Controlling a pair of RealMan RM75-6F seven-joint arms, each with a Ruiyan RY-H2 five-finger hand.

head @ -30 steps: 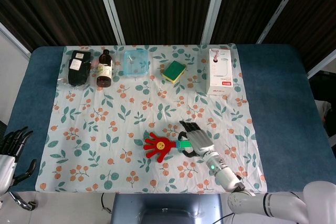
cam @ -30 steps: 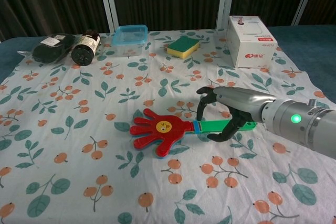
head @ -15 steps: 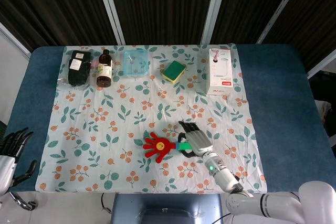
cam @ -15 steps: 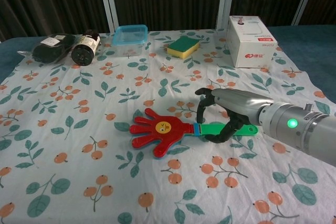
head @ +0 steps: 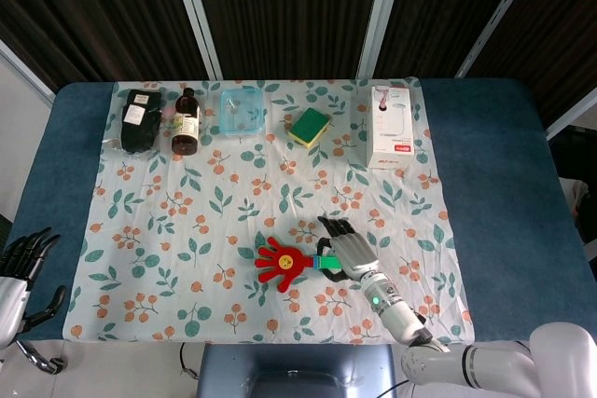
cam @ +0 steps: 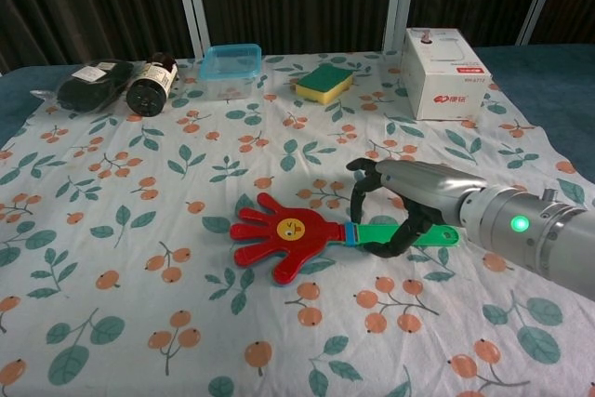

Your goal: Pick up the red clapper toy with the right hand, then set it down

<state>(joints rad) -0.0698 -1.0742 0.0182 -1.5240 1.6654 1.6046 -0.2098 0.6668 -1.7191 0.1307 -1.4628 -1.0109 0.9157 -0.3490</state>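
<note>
The red clapper toy (cam: 279, 234) lies flat on the leaf-and-berry cloth (cam: 139, 230) near the front edge of the desk (head: 504, 165), its hand-shaped end pointing to the robot's left and its green handle (cam: 409, 231) running to the right. The right hand (cam: 409, 197) arches over that handle — the fingers (cam: 361, 191) curve down on the far side, the thumb hooks under the near side, so the handle is clasped between them. In the head view the same hand (head: 350, 253) covers the handle just beside the red palm.

The left hand (head: 20, 272) hangs off the desk's near left corner, fingers spread and holding nothing.

Along the far edge of the cloth, well apart from the toy: a black pouch (cam: 91, 82), a brown bottle (cam: 149, 84) lying just beside it, a clear blue container (cam: 231, 63), a green and yellow sponge (cam: 325, 82), and a white box (cam: 444, 72) — all untouched.
</note>
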